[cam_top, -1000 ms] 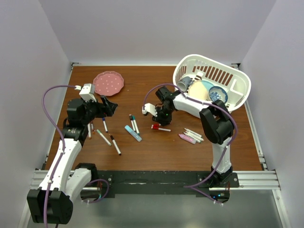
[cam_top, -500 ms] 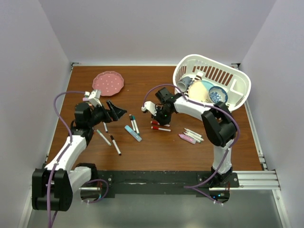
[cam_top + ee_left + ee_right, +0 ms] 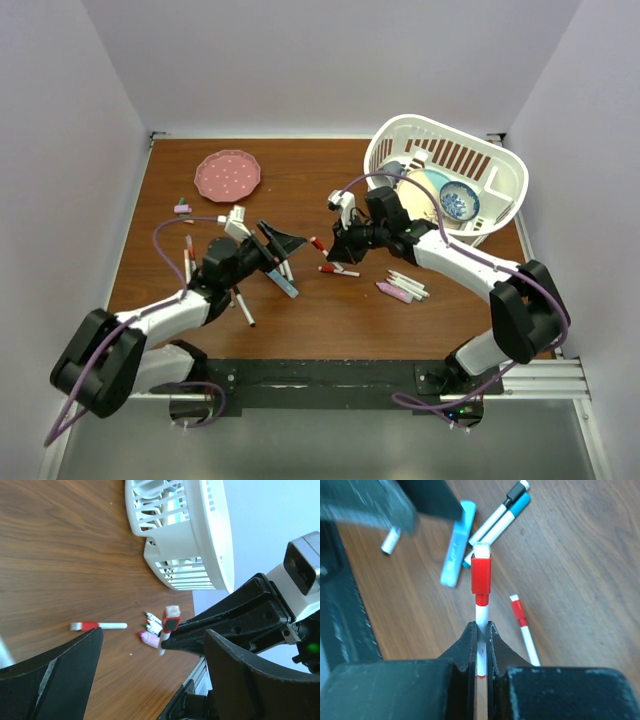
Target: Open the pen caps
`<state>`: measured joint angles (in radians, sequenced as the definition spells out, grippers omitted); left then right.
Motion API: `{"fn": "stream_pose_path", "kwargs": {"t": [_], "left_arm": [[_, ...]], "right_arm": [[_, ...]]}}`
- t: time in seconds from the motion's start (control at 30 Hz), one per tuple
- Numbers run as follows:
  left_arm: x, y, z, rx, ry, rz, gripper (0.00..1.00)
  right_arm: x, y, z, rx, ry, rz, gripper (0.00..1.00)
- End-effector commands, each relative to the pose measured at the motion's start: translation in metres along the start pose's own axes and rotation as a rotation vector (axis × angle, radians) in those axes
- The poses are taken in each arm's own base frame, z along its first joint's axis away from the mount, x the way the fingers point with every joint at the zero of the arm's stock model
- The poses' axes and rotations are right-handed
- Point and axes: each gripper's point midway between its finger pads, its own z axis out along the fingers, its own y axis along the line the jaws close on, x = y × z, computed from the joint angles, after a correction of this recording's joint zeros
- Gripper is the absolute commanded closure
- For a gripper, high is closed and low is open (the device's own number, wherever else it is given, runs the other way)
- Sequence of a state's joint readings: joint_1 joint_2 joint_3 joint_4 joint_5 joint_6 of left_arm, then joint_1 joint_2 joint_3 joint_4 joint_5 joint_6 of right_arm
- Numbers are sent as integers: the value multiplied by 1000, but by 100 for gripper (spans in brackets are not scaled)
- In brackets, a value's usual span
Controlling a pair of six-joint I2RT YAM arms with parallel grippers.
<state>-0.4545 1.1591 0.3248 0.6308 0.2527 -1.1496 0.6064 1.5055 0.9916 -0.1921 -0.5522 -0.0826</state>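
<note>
Ahead of wide-open left end effector (image 3: 282, 238), clamping marker barrel (image 3: 480, 611) in right end effector (image 3: 481, 627), red cap (image 3: 481, 575) outward for pulling.

Left arm stretched low toward centre, left hand (image 3: 283, 238) spread wide, right arm bent inward, right hand (image 3: 330, 250) pinched tight on a pen (image 3: 481, 611), the two hands near, tips facing

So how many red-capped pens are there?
2 for sure: one red-capped pen gripped by the right end effector, a second pen lying on the table nearby. A reddish pen far left may be a third. More may be hidden.
</note>
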Motion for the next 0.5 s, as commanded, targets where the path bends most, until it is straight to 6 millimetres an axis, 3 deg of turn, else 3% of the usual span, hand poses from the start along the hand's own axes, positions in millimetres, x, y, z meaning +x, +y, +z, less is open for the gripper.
{"fn": "stream_pose_path", "kwargs": {"t": [0.0,0.13,0.27,0.47], "left_arm": [[-20,-49,28,92,-135,-41,14],[-4,-61,45,103,-103,-24,24],[6,-56,55,85,-84,-21,47],[7,-50,60,51,-79,24,64]], "right_arm": [[-24,15,-3,-68,-117,79,100],[-26,18,-5,-75,-130,90,100],[-26,16,-7,-76,-142,107,100],[-19,18,-6,-90,-134,130,100]]}}
